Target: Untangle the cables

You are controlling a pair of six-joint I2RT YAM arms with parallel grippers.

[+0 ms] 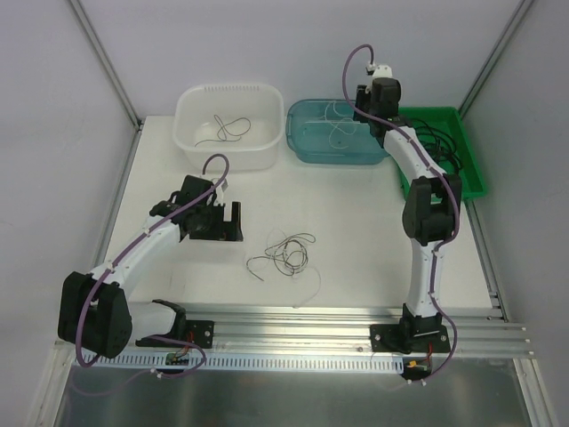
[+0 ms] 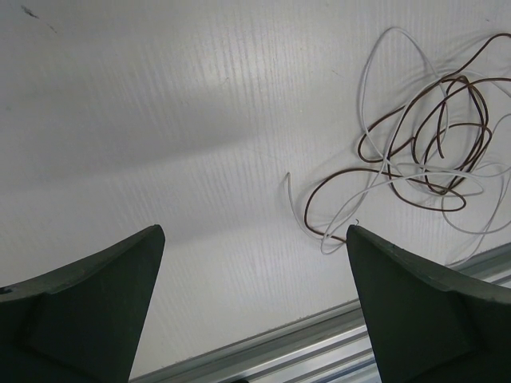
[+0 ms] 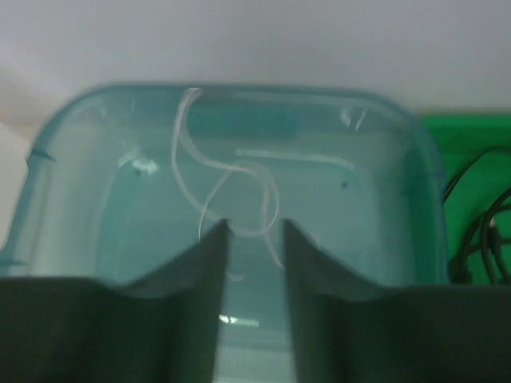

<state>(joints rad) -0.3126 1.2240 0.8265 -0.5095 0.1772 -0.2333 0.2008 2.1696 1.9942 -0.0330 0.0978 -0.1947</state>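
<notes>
Cables (image 2: 435, 148), thin brown and white wires, lying knotted on white table (image 2: 160, 120) beside wide-spread left gripper (image 2: 254, 230); right gripper (image 3: 252, 227) hanging slightly parted over white cord (image 3: 239, 169) in teal plastic bin (image 3: 56, 175), risking snagging it out.

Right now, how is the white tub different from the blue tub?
The white tub is solid white and holds a dark cable; the blue tub is see-through and holds a white cable. The right tool hangs over the blue tub, none over the white tub. Both are open tubs, side by side.
</notes>
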